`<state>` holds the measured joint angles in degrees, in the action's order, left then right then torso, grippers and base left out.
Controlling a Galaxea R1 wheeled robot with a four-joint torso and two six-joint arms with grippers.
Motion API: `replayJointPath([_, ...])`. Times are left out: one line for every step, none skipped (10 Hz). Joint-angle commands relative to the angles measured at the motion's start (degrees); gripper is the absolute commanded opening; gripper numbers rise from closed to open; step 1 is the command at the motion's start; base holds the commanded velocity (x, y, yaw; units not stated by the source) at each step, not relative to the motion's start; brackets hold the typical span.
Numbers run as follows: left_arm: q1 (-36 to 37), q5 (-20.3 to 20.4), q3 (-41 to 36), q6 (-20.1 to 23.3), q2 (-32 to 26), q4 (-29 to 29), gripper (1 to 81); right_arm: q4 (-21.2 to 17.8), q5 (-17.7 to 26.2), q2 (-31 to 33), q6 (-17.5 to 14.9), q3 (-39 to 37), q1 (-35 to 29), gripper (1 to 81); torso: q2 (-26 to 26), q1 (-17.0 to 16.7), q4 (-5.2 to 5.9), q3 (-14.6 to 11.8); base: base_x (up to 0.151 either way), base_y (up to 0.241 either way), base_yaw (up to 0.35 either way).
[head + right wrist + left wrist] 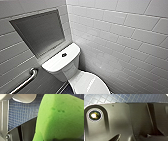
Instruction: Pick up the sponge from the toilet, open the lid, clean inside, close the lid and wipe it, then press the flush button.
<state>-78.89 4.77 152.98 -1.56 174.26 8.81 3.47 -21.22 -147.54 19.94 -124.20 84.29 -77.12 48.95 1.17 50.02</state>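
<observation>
The white toilet [72, 72] stands in the corner. Its tank top carries the small dark round flush button [64, 54]. The lid [87, 83] lies closed over the bowl at the lower edge of the head view. In the right wrist view the bright green sponge [60, 117] looms large, right up against the camera and off the blue tiled floor, with my right gripper shut on it. Beyond the sponge, a white rounded part of the toilet [25, 97] shows. My left gripper is shut and holds nothing.
A grey recessed niche [40, 31] is set in the wall behind the tank. A metal grab bar [25, 82] runs along the left wall. White tiled wall [125, 37] closes in on the right. Blue mosaic floor [121, 97] lies below.
</observation>
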Motion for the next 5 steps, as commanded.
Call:
replayJointPath([0.6, -3.4, -0.4, 0.0, 0.1, -0.3, 81.1, 1.6, 2.9, 0.3, -0.3, -1.1, -0.2, 1.0, 0.0, 0.0, 0.0, 0.0, -0.113, 0.0, 0.0])
replayJointPath([0.6, -3.5, -0.4, 0.0, 0.1, -0.3, 81.1, 2.1, 2.9, -0.1, -0.3, -1.3, -0.2, 1.0, 0.0, 0.0, 0.0, 0.0, -0.1, 0.0, 0.0])
replayJointPath([0.6, -3.4, -0.4, 0.1, 0.1, -0.3, 81.1, 2.1, 2.9, -0.2, -0.3, -1.3, -0.2, 1.0, 0.0, 0.0, 0.0, 0.0, 0.0, 0.0, 0.0])
replayJointPath([0.6, -3.5, -0.4, 0.1, 0.1, -0.2, 81.1, 2.1, 2.9, -0.2, -0.3, -1.4, -0.2, 1.0, -0.1, 0.0, 0.0, 0.0, 0.0, 0.0, 0.0])
replayJointPath([0.6, -3.5, -0.4, 0.1, 0.2, -0.1, 81.1, 2.1, 2.9, -0.2, -0.3, -1.4, -0.2, 1.0, -0.1, 0.0, 0.0, 0.0, 0.0, 0.0, 0.0])
